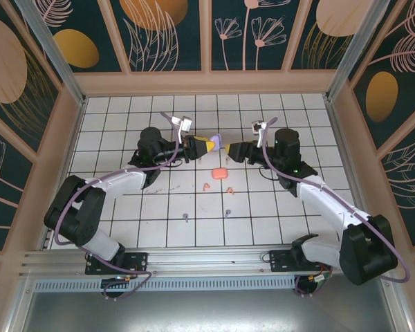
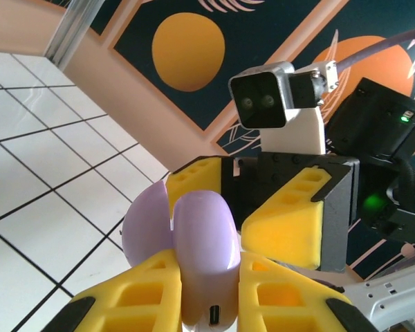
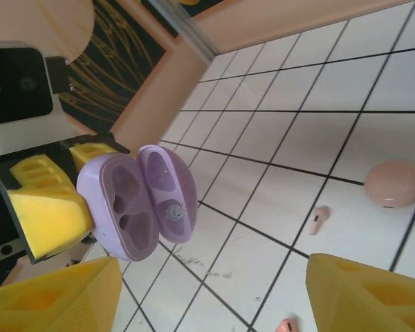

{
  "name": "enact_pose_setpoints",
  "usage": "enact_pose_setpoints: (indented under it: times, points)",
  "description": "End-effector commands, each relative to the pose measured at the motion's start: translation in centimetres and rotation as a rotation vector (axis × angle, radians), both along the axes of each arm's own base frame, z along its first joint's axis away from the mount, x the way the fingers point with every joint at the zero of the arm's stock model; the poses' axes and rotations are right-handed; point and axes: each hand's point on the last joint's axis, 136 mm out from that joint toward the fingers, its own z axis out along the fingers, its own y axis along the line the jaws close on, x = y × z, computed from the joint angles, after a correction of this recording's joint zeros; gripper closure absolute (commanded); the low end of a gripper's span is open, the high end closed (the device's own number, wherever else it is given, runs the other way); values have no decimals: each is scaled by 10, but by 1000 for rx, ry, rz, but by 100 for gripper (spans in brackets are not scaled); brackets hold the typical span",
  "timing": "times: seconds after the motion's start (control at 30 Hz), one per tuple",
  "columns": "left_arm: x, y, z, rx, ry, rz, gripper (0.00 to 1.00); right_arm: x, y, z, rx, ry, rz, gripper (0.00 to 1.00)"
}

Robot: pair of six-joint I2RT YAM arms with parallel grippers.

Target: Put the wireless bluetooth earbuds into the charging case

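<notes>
My left gripper (image 1: 209, 145) (image 2: 207, 277) is shut on the lilac charging case (image 1: 216, 140) (image 2: 197, 242), held above the floor tiles. The case's lid stands open, and both sockets of the case (image 3: 135, 200) look empty in the right wrist view. My right gripper (image 1: 229, 150) (image 3: 211, 304) faces the case from the right, open, with nothing between its yellow fingers (image 3: 55, 297). Earbuds lie loose on the tiles below: two coral ones (image 1: 205, 185) (image 1: 230, 189), two lilac ones (image 1: 185, 217) (image 1: 227, 212), and a pale pink one (image 3: 319, 220).
A shut pink case (image 1: 219, 173) (image 3: 395, 183) lies on the tiles just below the two grippers. Patterned walls (image 1: 207, 34) enclose the white tiled floor (image 1: 124, 124) on three sides.
</notes>
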Motion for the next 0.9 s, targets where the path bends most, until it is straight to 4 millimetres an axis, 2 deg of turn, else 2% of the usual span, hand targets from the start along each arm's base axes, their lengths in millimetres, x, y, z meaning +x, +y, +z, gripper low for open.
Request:
enact_pose_setpoints:
  times: [0.0,0.27,0.57,0.87]
  points:
    - [-12,-3,19,-57,-48,-55,100,-3,11,25,57,-43,81,33]
    - [-17,-6,22,-65,-48,-75,100,5,14,29,69,-47,77,42]
    - [-19,-8,23,-65,-50,-79,100,12,18,29,74,-36,81,45]
    - [-16,-11,24,-64,-51,-78,100,10,22,22,71,-19,99,55]
